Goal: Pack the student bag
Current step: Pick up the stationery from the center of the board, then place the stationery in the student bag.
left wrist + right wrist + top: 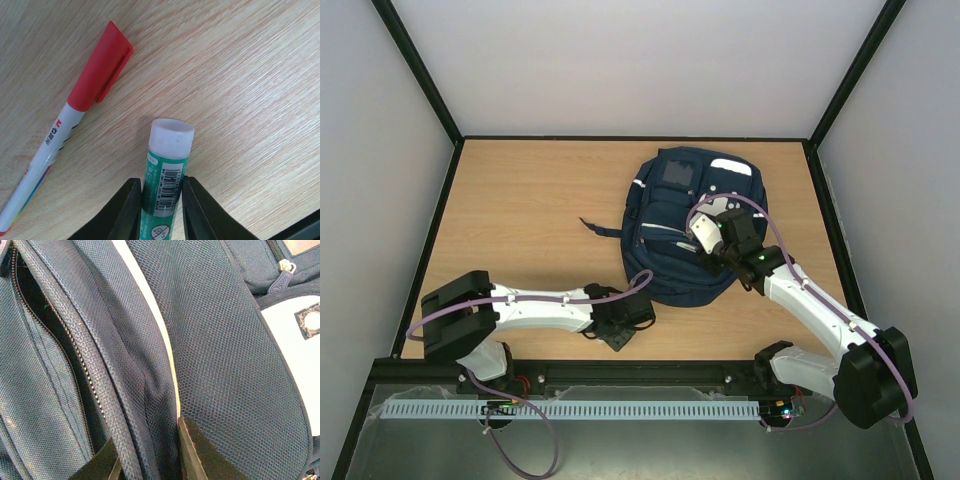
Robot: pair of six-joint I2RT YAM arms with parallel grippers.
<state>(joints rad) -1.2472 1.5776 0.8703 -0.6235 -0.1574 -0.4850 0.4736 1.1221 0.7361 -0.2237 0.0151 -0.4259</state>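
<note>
With the left gripper (160,200) clamped on the glue stick (167,160), near-left of the student bag (685,225) lying flat on the table (520,220), lift it straight up, clear of the marker (75,125), while the right gripper (147,455), pinched on the bag's zip edge (120,405), holds the opening wide.

Lab test cell: white panels (620,60) enclose wooden table (520,220).

Left arm (540,310) and right arm (815,300): white link shells, black joint housings, a blocky black unit at each shoulder end. A purple cable (445,313) loops along each arm. Left gripper (160,181): fingers (125,212) matte black, wedge-shaped. Right gripper (147,432): fingers likewise black.
</note>
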